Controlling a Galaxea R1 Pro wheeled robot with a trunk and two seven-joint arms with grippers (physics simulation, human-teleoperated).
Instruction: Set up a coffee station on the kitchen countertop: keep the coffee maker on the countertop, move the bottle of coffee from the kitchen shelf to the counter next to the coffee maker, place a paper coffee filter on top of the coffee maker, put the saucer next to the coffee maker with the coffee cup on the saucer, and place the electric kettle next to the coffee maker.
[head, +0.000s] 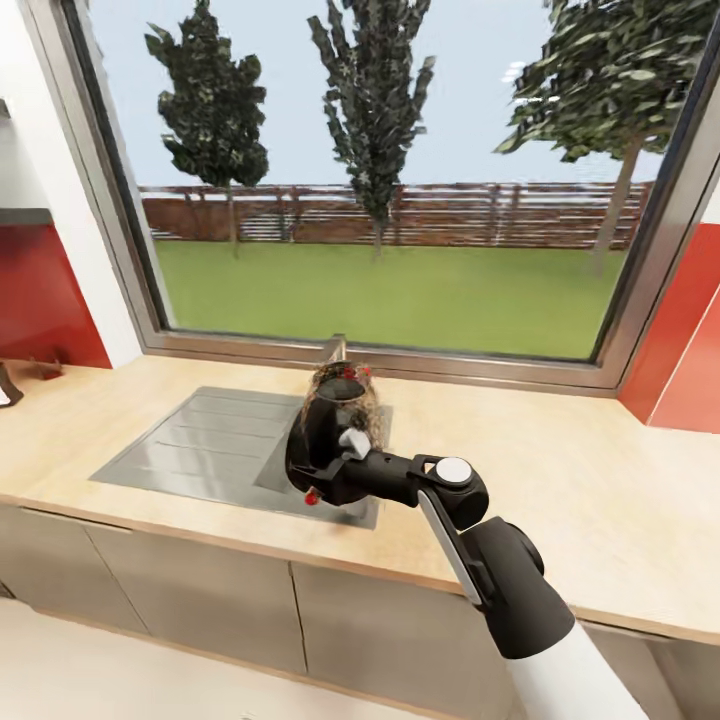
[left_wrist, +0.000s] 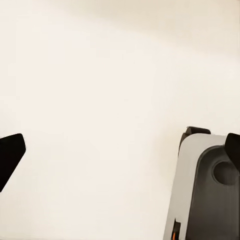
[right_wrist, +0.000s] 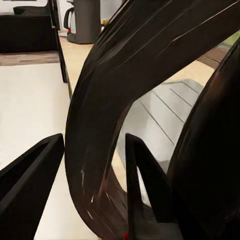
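Behind the fingers, the biggest thing seen is the window (head: 380, 180), with lawn and trees outside. Below it the counter (head: 560, 470) is spread out, and the steel sink (head: 200, 440) is set into it, directly under and beyond the right gripper (head: 335, 430).

That gripper is closed on what looks like the kettle (head: 340, 420), a dark rounded body held up over the sink's edge. From the right wrist view the grip can be checked: a curved black handle (right_wrist: 100, 125) is caught between the two fingers (right_wrist: 142, 180), so the kettle is judged to be carried by its handle, off the counter.

Far beyond the fingers, at the counter's distant end, a grey coffee maker (right_wrist: 85, 20) can be made out in the right wrist view, well apart from the kettle.

The left gripper (left_wrist: 120, 155) is seen as two black tips spread wide with nothing between them, so it's open and empty, with a pale surface behind it.

Progress, as a guess: the kettle step is underway but not finished, since the kettle hasn't been set down beside the coffee maker. The coffee maker seems to be kept on the counter as asked. Nothing can be said about the coffee bottle, filter, saucer or cup, so those are assumed to be still left.
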